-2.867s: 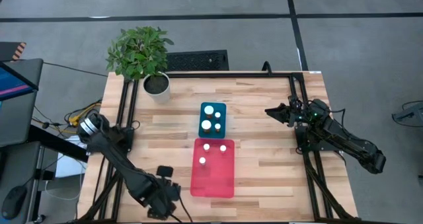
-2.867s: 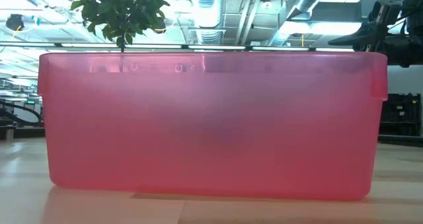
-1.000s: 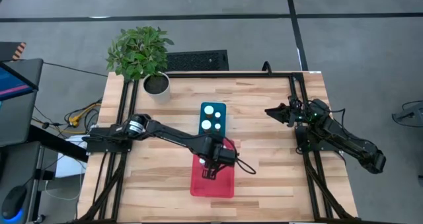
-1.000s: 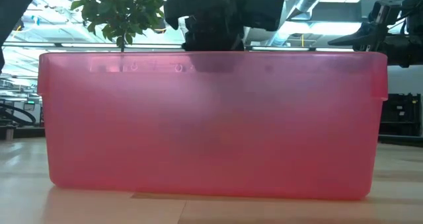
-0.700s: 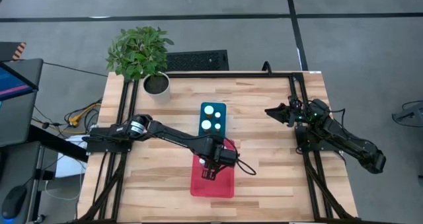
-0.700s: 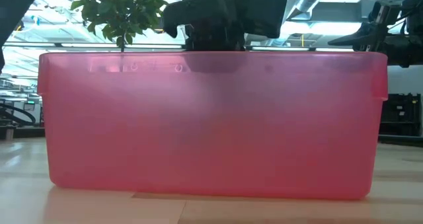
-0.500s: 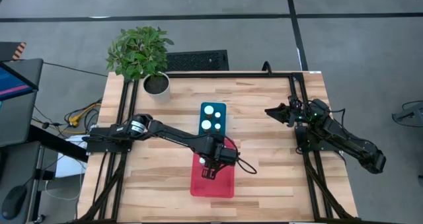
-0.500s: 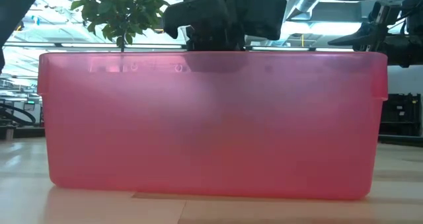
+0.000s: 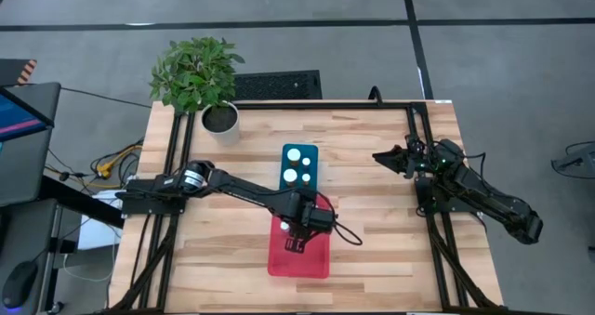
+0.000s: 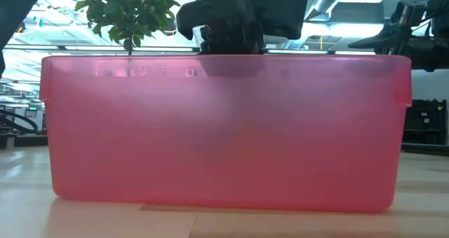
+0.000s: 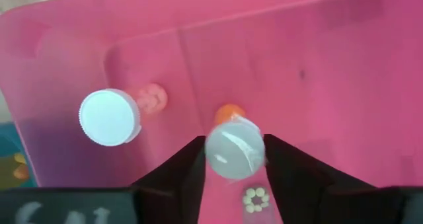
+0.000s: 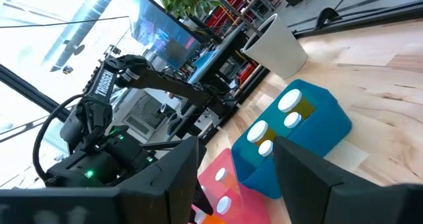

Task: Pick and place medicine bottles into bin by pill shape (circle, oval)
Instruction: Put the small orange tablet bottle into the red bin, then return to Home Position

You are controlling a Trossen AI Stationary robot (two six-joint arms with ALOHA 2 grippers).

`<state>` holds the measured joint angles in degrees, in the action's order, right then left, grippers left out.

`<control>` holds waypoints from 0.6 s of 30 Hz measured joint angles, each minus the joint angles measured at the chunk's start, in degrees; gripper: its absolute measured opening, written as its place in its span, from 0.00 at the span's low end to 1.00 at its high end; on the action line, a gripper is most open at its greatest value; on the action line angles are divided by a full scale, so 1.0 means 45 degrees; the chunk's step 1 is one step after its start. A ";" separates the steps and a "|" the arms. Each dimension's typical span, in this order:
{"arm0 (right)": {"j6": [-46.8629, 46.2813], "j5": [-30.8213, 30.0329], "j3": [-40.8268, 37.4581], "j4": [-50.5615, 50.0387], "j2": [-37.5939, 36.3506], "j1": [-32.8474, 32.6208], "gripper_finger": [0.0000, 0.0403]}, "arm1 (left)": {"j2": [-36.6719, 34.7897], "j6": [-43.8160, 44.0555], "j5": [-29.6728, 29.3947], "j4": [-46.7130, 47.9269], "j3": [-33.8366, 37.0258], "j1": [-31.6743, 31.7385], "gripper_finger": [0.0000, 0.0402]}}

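Over the pink bin point(image 9: 299, 252), left tool point(image 11: 232, 174) clamping a white-capped bottle point(image 11: 234, 147), right tool point(image 9: 381, 156) parted, empty.

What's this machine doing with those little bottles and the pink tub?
The left gripper is down inside the pink bin, its fingers closed around a small medicine bottle with a white cap and an orange body. Another white-capped bottle stands in the same bin. Just behind it sits a blue bin holding four more bottles. The right gripper waits off to the side over the table's right edge, open and empty. A potted plant stands at the far left corner.
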<state>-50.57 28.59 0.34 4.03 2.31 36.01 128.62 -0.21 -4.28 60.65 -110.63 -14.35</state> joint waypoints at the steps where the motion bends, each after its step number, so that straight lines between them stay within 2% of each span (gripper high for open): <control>1: 0.0000 0.0003 0.0002 0.0000 0.0000 0.0002 0.51 | 0.0000 0.0000 0.0019 -0.0001 0.0000 0.0000 0.37; 9: 0.0000 0.0003 0.0003 0.0000 0.0000 0.0000 0.51 | -0.0067 0.0005 0.0234 0.0029 0.0004 0.0000 0.49; 18: -0.0005 0.0003 0.0002 0.0002 0.0000 0.0003 0.51 | -0.1607 0.0748 0.0204 0.0498 0.0005 0.0000 0.52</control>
<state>-50.59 28.60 0.35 4.04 2.31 36.02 121.39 3.16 -3.36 62.89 -110.61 -14.35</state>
